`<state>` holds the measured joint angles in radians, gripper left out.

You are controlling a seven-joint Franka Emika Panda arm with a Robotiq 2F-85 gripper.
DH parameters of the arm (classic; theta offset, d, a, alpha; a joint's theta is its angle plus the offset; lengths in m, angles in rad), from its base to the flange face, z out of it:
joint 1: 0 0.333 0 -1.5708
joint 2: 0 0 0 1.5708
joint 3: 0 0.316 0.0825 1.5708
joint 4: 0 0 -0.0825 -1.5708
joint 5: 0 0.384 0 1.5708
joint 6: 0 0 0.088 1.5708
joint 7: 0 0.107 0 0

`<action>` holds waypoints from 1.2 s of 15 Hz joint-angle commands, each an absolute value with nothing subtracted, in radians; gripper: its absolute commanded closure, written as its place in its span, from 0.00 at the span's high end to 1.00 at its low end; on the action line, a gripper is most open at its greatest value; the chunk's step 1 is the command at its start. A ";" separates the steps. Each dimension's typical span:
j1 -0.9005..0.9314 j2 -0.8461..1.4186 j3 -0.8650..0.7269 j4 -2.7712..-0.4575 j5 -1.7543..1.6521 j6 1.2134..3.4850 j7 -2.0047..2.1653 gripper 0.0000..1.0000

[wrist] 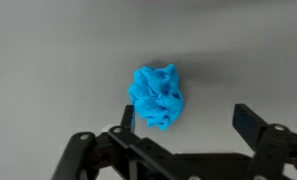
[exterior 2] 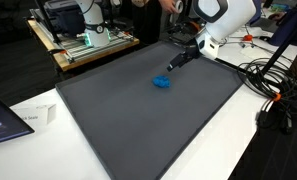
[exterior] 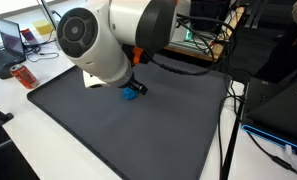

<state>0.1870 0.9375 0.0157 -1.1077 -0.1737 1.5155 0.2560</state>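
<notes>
A crumpled bright blue cloth (wrist: 157,96) lies on the dark grey mat (exterior 2: 138,120); it also shows as a small blue lump (exterior 2: 162,83) and, partly behind the arm, as a blue patch (exterior: 131,93). In the wrist view my gripper (wrist: 188,122) hangs above the mat with its jaws wide apart and nothing between them. One black finger (wrist: 128,116) sits right at the cloth's lower left edge, and the opposite finger (wrist: 250,125) stands well off to the side. In an exterior view the gripper (exterior 2: 175,64) hovers just above and beyond the cloth.
The mat covers most of a white table (exterior 2: 48,150). A laptop (exterior: 10,42) and an orange item (exterior: 25,77) sit near one mat corner. Cables (exterior 2: 278,90) trail off the far side. A wooden bench with equipment (exterior 2: 83,40) stands behind.
</notes>
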 commanded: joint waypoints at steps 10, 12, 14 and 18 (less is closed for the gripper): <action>0.061 1.063 0.040 -0.905 0.024 1.501 0.128 1.00; 0.040 1.069 0.042 -0.896 0.047 1.501 0.112 1.00; 0.018 1.072 0.047 -0.888 0.073 1.496 0.094 1.00; -0.034 1.075 0.068 -0.881 0.136 1.495 0.051 1.00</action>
